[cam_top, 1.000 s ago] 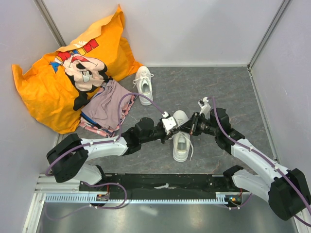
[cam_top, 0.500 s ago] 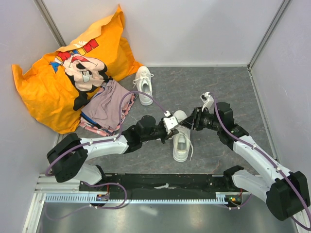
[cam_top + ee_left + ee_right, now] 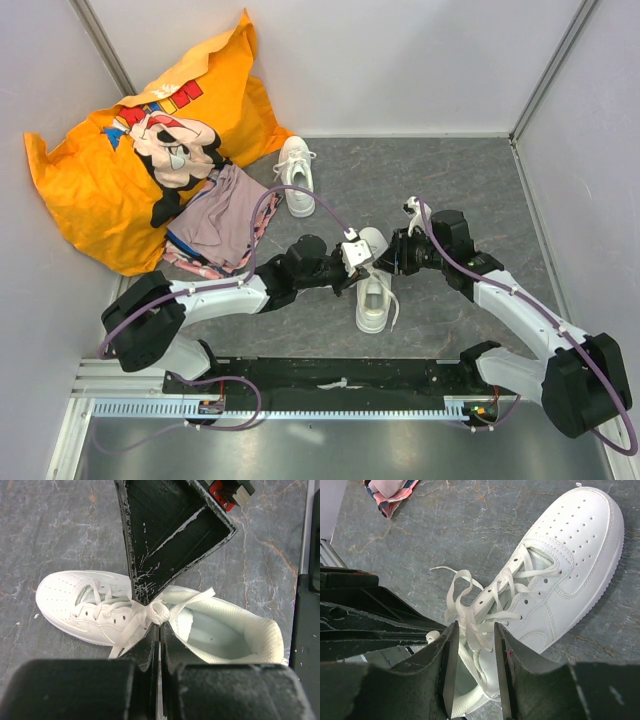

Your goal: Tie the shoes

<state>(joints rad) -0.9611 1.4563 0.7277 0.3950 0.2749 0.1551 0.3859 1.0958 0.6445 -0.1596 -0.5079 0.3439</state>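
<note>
While the laces (image 3: 470, 612) lie loose, the step: make a bow on the near shoe (image 3: 372, 305).
Near shoe: it lies in the middle of the table (image 3: 460, 180), between the two pincers, with its toe pointing away from the arms.
Far shoe (image 3: 296, 175): it lies farther back, just beside the cloth (image 3: 215, 225), well apart from both pincers.
Left pincer (image 3: 160, 632): its fingers are pressed together right at the little knot. I cannot tell if a lace is nipped in them.
Right pincer (image 3: 475, 630): its fingers are apart. Lace strands lie between them and are not squeezed.
Doing it well: I think the right pincer should close on just one strand, not the whole bunch. Then it should pull slowly and sideways, so the shoe does not slide or tip. The left pincer should hold tight by the knot while the other one pulls.
Watch out: the pincers are very near each other and could bump.
Count: shoes, two; arms, two; pincers, two; bag (image 3: 120, 170), one; cloth, one pile.
</note>
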